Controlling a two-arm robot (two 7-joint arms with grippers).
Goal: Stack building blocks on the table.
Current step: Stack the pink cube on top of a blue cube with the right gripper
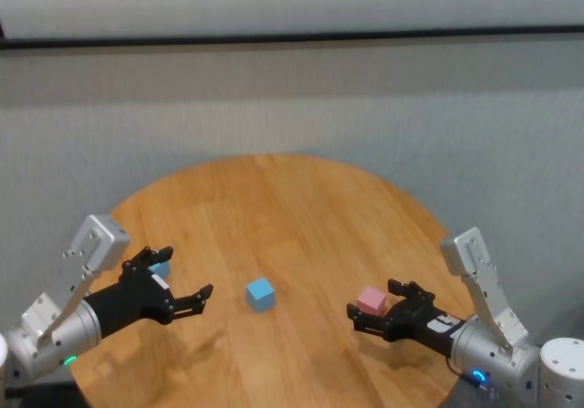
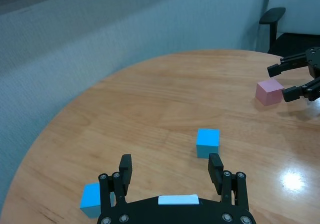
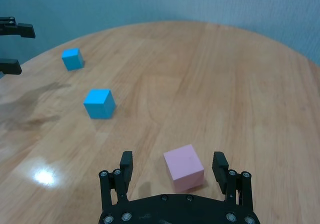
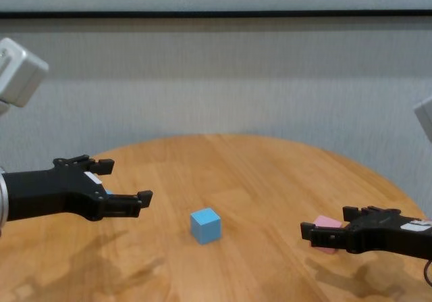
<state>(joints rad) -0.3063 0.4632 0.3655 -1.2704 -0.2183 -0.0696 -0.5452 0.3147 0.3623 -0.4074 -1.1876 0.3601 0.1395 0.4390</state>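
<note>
Nearest the chest camera, both forearms reach in over the near edge of the round wooden table [image 1: 301, 207]. On the robot's left, the left gripper [image 1: 185, 281] hovers above the tabletop with its fingers spread wide apart, holding nothing and touching nothing. One light blue block [image 2: 92, 199] sits on the wood just beside and below one finger in the left wrist view; in the head view that same block peeks out behind the gripper's far finger, near the table's left rim.

Toward the middle stands the second light blue block [image 1: 261, 293], alone on the planks, well apart from both grippers. It rests flat on one face, turned slightly so a corner edge faces the robot; being a cube, it has no long axis to speak of.

On the robot's right, the right gripper [image 1: 379, 311] is low over the table, fingers fully parted. The pink block [image 3: 184, 166] lies flat on the wood between those fingers, with gaps visible on both sides in the right wrist view, so it is bracketed but not gripped. It is also rotated a little relative to the fingers.
</note>
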